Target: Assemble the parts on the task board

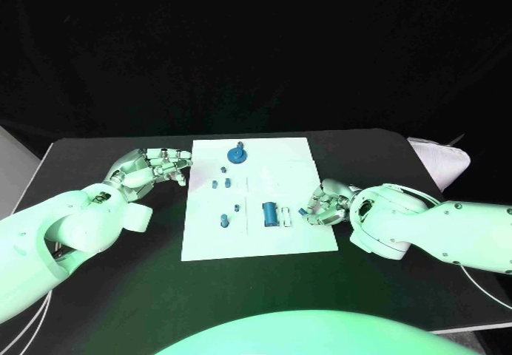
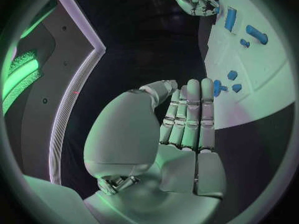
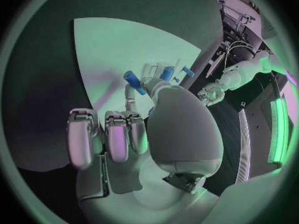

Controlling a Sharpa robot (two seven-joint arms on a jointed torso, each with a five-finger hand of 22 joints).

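White task board (image 1: 277,240) is rigid and flat, mid-table. Blue block (image 1: 271,214) is held up over the board near its right edge: light, hard, likely slick; pinch its long sides. Right hand (image 1: 325,205) holds it between thumb and finger. Left hand (image 1: 149,168) rests off the board's left edge, fingers together, empty.

I'm working in what looks like a robotics lab or test studio, not a home or shop. My black table (image 1: 106,274) sits against a black backdrop (image 1: 256,59) that closes off everything from nine o'clock round to three. At the table's centre lies a white task board (image 1: 288,166) carrying small blue parts (image 1: 271,214), a bench-test fixture. From the right wrist camera I see cables (image 3: 231,50) and rack-like equipment (image 3: 239,15) past the table, plus lit strips (image 3: 275,129) along the room's edge.
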